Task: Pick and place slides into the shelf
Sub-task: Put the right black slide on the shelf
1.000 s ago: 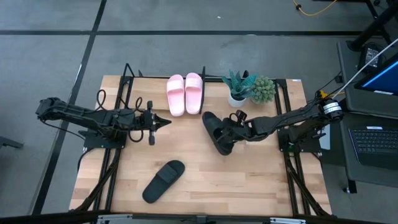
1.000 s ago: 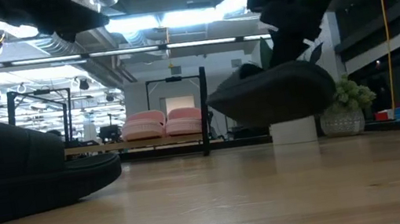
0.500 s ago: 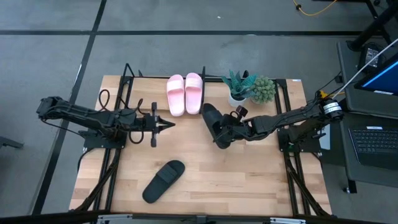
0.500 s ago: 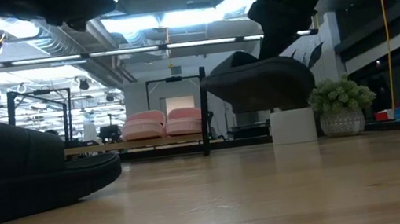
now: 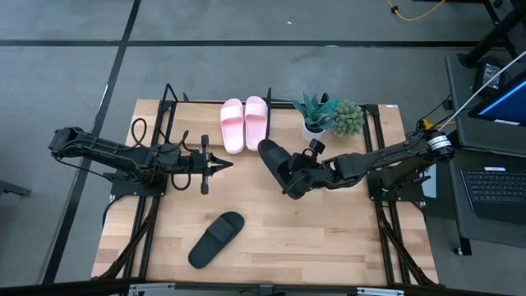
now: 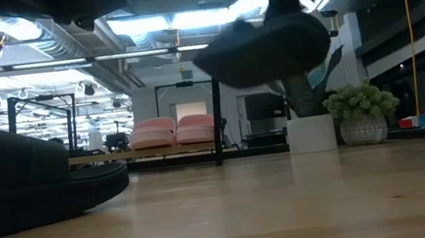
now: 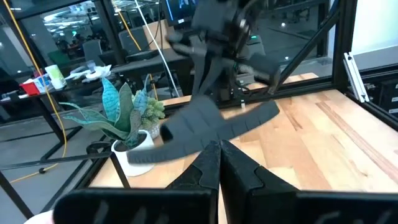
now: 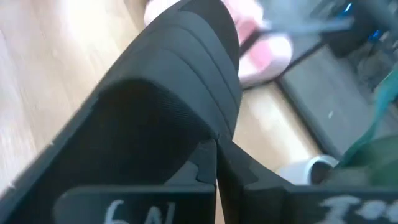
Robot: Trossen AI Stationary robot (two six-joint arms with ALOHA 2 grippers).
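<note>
My right gripper (image 5: 297, 176) is shut on a matte black slide (image 5: 277, 167), held in the air just right of the shelf (image 5: 168, 100); it also shows raised in the low view (image 6: 263, 47). Two light pink slides (image 5: 244, 123) lie side by side on the shelf's wooden base, at its right end. The other black slide (image 5: 216, 238) lies sole down on the table near the front. My left gripper (image 5: 227, 164) is shut and empty, hovering left of the held slide and pointing toward it. My right gripper pinches the black slide between its two fingers, at its side by the strap's edge (image 8: 214, 138); the slide itself hides the exact spot. The fingers come from the table's right side, slanting down. The slide is lifted clear of the table and tilted (image 7: 217, 127).
Two potted plants (image 5: 316, 115) (image 5: 348, 118) stand at the back right, close behind the held slide. Black side rails (image 5: 386, 238) run along both table edges. Bare wood shows between the near black slide and the right rail.
My right gripper has risen and gone slightly toward the table's far edge, carrying the black slide. The slide now hangs higher above the table than before and stays tilted.
</note>
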